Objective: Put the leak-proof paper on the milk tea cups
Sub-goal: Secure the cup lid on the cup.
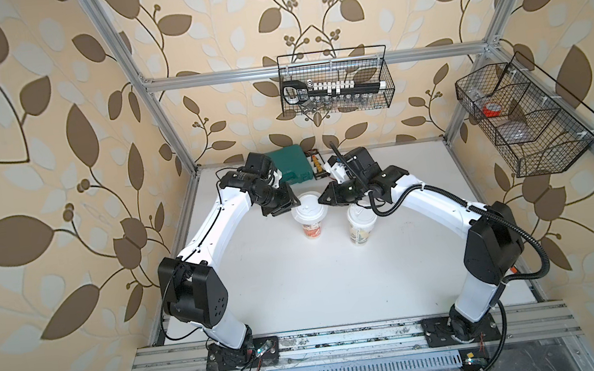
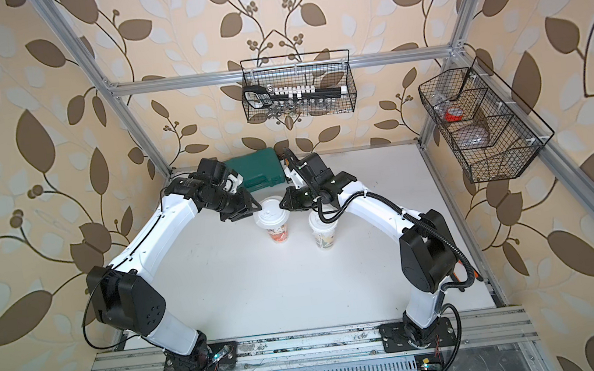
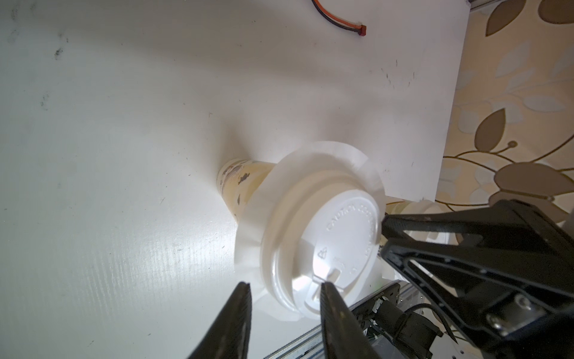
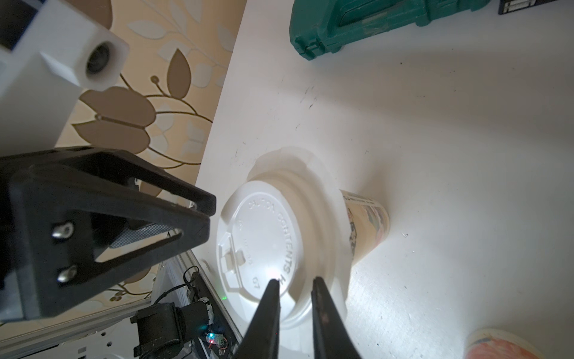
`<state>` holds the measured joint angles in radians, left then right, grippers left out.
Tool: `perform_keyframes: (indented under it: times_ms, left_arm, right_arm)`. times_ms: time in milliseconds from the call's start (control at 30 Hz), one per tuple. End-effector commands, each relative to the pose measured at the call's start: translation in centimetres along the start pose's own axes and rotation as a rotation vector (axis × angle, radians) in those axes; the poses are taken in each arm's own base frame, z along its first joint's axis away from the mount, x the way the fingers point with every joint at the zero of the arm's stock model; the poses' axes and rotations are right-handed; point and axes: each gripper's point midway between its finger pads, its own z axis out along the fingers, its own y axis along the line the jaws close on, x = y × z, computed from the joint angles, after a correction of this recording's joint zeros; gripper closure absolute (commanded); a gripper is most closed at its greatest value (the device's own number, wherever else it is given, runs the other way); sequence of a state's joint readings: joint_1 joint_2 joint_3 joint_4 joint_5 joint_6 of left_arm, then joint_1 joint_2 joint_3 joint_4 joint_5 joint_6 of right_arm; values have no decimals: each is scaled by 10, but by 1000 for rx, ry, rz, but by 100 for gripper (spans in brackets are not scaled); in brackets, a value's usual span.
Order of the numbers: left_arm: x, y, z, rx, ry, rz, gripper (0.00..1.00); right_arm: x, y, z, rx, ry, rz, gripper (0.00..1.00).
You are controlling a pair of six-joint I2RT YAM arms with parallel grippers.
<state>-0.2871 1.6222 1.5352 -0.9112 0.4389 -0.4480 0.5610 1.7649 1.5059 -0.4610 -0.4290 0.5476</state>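
Observation:
The red-orange milk tea cup point(image 1: 310, 231) stands mid-table with a white lid point(image 1: 309, 208) on it. The leak-proof paper point(image 3: 248, 236) sticks out as a frilled skirt under the lid point(image 3: 341, 242). My left gripper point(image 3: 285, 286) is closing on the lid's rim from the left, one finger on top by the sip tab. My right gripper point(image 4: 295, 281) pinches the opposite raised rim of the lid point(image 4: 264, 236). Both grippers flank the cup in a top view, left gripper point(image 1: 292, 206) and right gripper point(image 1: 322, 198). The green-beige cup point(image 1: 359, 230) stands to the right, also white-topped.
A teal case point(image 1: 291, 166) and a small black bit box point(image 1: 315, 164) lie at the table's back edge behind the arms. Two wire baskets hang on the walls, the rear basket point(image 1: 334, 81) and the right basket point(image 1: 525, 116). A red-black wire point(image 3: 341, 15) lies on the table.

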Motion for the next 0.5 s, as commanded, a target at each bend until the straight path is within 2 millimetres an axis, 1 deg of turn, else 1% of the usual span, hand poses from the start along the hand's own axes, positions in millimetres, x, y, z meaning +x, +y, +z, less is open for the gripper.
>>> perform_keyframes:
  times_ms: [0, 67, 467]
  left_arm:
    - [2, 1, 5, 10, 22, 9, 61]
    - [2, 2, 7, 6, 28, 8, 63]
    - [5, 13, 20, -26, 57, -4, 65]
  right_arm:
    - [-3, 1, 4, 12, 1, -23, 80]
    - [-3, -1, 5, 17, 4, -23, 80]
    - [1, -6, 11, 24, 19, -17, 82]
